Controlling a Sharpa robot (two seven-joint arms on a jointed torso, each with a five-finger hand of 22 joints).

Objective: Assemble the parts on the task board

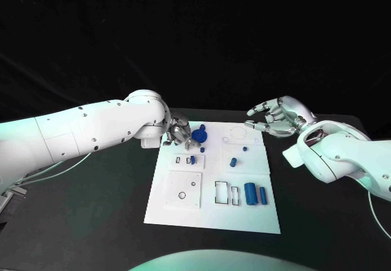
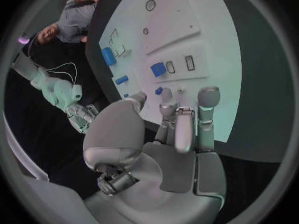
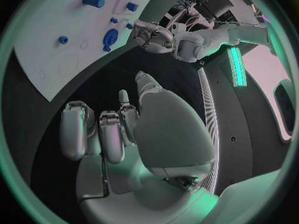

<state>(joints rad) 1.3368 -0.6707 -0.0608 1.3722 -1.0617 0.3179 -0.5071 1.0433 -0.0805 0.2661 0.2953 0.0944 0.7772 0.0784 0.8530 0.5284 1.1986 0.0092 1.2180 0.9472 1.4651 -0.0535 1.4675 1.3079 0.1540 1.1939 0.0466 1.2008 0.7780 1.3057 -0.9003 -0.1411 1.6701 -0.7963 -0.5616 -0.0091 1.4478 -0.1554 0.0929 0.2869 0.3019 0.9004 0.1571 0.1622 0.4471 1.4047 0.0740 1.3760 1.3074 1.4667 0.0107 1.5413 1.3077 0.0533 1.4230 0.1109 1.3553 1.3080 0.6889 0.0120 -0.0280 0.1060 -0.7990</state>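
Blue parts (image 1: 252, 194) scattered across white board (image 1: 244, 220). Left hand (image 1: 178, 134) at board's far-left corner beside round blue piece (image 1: 198, 135); grasp unclear. Right hand (image 1: 277, 117) off far-right corner, fingers curled, empty. Risk: left fingers knocking neighbouring small pieces.

Robotics lab, staged test bench.

A black table (image 1: 98, 226) against black backdrop, a white task board (image 1: 213, 217) with outlined slots and small blue parts (image 1: 251, 194) laid out on it, two white robot arms reaching in, cabling trailing off the left arm, a green light strip (image 3: 236, 67) glowing on equipment in the right wrist view.
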